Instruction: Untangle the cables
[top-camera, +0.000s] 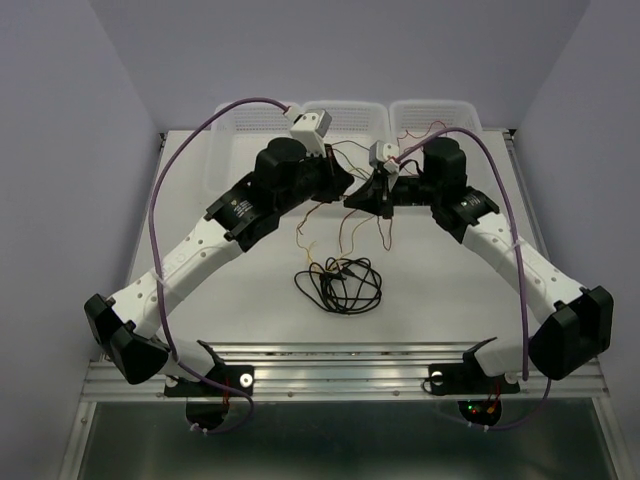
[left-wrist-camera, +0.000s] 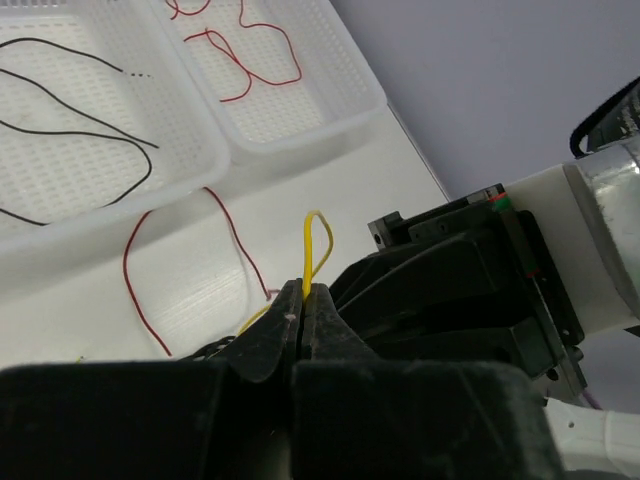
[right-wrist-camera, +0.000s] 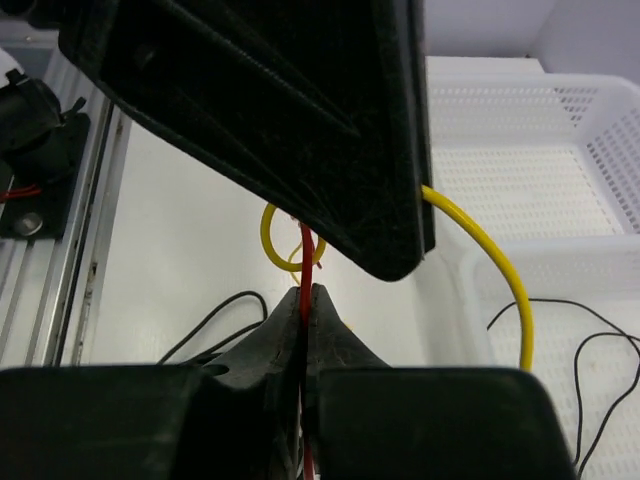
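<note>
While left gripper (left-wrist-camera: 303, 300) jaws pinch yellow wire (left-wrist-camera: 306, 250) and right gripper (right-wrist-camera: 306, 300) jaws pinch red wire (right-wrist-camera: 304, 265), they're nose-to-nose near the far baskets (top-camera: 345, 112).

Two white-and-black arms are reaching inward from their bases and leaning toward each other like an arch. The left arm (top-camera: 215, 235) is angling up and to the right, and the right arm (top-camera: 500, 245) is angling up and to the left. Their black wrists are almost meeting in the middle. The left tool (left-wrist-camera: 303, 298) is pressing its fingers together on a yellow cable (left-wrist-camera: 316, 245). The right tool (right-wrist-camera: 306, 300), tip to tip with it, is pinching a red cable (right-wrist-camera: 305, 265) between fingers that are pressing together.
</note>
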